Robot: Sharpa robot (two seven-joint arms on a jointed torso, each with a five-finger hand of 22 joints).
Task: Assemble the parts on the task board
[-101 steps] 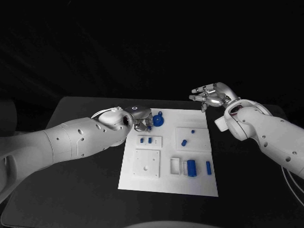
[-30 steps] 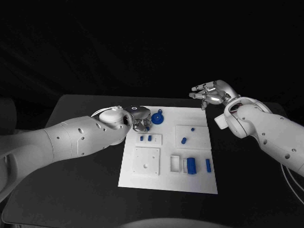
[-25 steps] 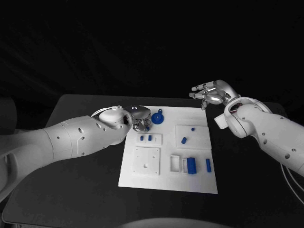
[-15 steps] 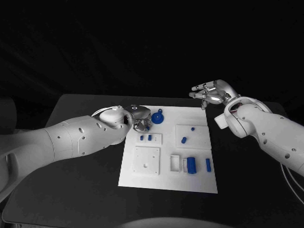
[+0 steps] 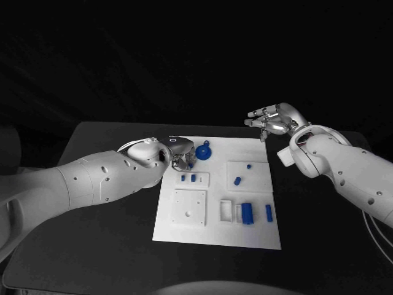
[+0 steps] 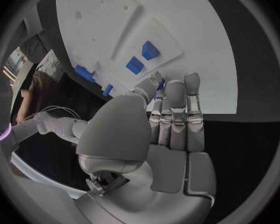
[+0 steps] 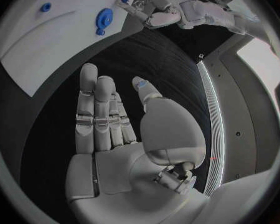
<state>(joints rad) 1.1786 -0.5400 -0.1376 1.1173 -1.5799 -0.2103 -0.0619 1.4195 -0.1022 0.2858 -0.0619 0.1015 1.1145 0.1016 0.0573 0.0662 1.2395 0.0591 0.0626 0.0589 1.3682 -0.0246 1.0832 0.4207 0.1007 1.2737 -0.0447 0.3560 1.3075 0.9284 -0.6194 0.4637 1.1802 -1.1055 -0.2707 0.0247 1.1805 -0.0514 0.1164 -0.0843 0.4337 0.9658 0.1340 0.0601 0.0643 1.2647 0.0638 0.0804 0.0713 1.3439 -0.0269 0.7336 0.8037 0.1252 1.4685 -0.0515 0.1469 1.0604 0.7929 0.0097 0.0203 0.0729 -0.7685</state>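
The white task board (image 5: 241, 150) lies in the middle of the table. My left hand (image 5: 180, 152) hovers over its far left corner, beside a round blue gear-like part (image 5: 204, 152). In the left wrist view the left hand (image 6: 165, 119) has its thumb against its straight fingers, and a sliver of a small blue part (image 6: 160, 83) shows pinched between them. Two small blue pegs (image 5: 188, 179) stand in a raised plate just in front of that hand. My right hand (image 5: 272, 120) hangs open beyond the board's far right corner, holding nothing.
More blue parts sit on the board: two (image 5: 237, 182) on the square plate at the right, and a block (image 5: 248, 212) and a bar (image 5: 268, 212) near the front. A blank plate with holes (image 5: 190, 209) lies front left. Black table surrounds the board.
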